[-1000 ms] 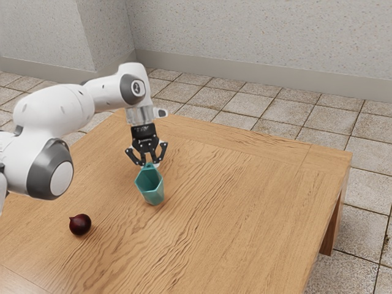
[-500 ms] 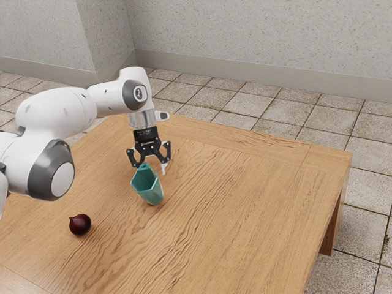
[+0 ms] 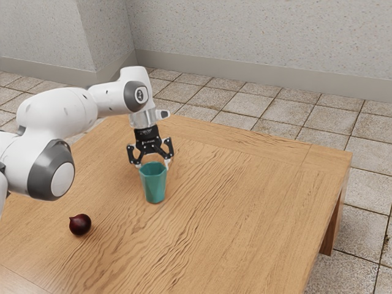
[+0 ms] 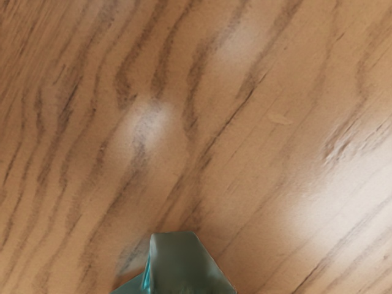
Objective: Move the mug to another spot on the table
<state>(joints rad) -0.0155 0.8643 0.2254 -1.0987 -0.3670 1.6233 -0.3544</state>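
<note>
Your gripper (image 3: 151, 160) hangs with fingers spread wide, just above the teal mug (image 3: 153, 184) — upright on the wooden table (image 3: 245, 202).

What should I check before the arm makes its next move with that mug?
1. Mug standing upright on the table: ok.
2. Tool open, spread just above the mug's rim: ok.
3. Tool free of contact with the rim: cannot tell.
4. Mug well in from the table's edges: ok.
5. Red onion apart from the mug, nearer the front edge: ok.
</note>
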